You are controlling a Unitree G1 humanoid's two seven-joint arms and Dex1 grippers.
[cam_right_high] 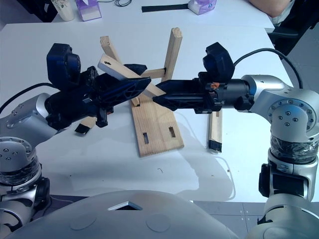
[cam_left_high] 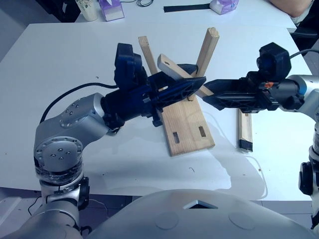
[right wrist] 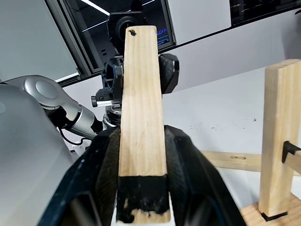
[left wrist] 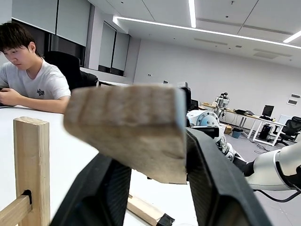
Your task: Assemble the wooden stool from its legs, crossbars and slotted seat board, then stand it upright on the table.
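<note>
Stool leg (cam_left_high: 169, 65) gripped by left gripper (cam_left_high: 194, 78) and right gripper (cam_left_high: 211, 94) (over seat board (cam_left_high: 187, 127), well inside table (cam_left_high: 50, 74) edges).

Both eye views look forward and steeply down on the slotted seat board (cam_left_high: 187, 124) from the robot's head. They sit a little apart sideways and share the board and the white table (cam_left_high: 60, 59) around it. Each wrist view sits very close to the stool leg (left wrist: 127, 132) held over the board, facing the other along it.
</note>
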